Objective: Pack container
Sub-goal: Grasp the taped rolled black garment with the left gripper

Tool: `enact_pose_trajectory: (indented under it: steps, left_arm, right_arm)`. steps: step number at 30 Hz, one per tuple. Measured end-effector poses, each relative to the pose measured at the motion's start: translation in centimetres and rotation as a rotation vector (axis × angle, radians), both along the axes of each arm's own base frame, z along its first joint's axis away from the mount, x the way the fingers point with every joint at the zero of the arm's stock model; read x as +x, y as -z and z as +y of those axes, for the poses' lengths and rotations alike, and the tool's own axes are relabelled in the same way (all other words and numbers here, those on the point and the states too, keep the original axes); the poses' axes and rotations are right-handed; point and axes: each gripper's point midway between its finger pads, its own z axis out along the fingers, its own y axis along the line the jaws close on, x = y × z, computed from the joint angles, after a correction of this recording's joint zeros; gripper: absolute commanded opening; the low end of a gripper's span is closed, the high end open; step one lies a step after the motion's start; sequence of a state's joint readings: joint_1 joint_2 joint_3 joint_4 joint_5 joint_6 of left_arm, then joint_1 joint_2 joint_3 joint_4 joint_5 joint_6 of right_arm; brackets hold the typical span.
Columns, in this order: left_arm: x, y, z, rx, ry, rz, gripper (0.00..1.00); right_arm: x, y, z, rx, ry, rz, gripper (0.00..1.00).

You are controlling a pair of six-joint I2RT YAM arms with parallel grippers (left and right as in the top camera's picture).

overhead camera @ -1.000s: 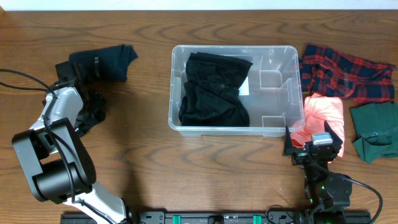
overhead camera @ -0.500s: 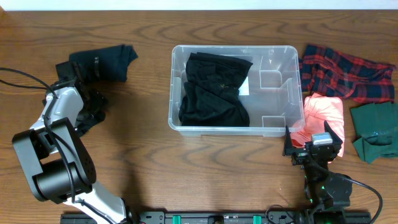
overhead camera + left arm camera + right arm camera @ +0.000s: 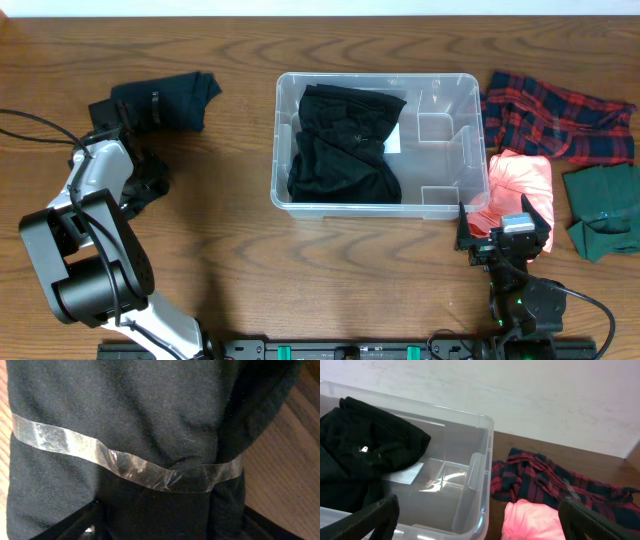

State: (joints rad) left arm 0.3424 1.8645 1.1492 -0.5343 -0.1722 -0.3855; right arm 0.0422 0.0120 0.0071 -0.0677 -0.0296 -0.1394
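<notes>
Container (image 3: pixel 378 77): middle of the frame, on the worktop (image 3: pixel 230 250), black clothes (image 3: pixel 345 150) in its left part.
Left tool (image 3: pixel 172 525): straddles a taped black bundle (image 3: pixel 150 420); cannot tell whether it grips.
Right tool (image 3: pixel 480 525): released, wide, empty, by the container's lower right corner.

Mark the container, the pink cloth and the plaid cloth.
container (image 3: pixel 440 160), overhead view, bare floor on its right side.
pink cloth (image 3: pixel 522 180), overhead view, middle of its upper part.
plaid cloth (image 3: pixel 560 115), overhead view, middle of the fabric.
</notes>
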Motion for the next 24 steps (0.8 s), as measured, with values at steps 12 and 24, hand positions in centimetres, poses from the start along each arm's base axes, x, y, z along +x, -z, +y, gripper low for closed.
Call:
enact_pose_trajectory:
  steps: [12,24]
  left_arm:
    - [-0.01,0.0,0.02,0.001,0.004,0.001,0.33]
    - [-0.35,-0.18,0.22,0.008,0.008,0.02,0.06]
  right_arm:
    - [0.0,0.0,-0.01,0.0,0.0,0.0,0.99]
    - [0.0,0.0,0.0,0.0,0.0,0.0,0.99]
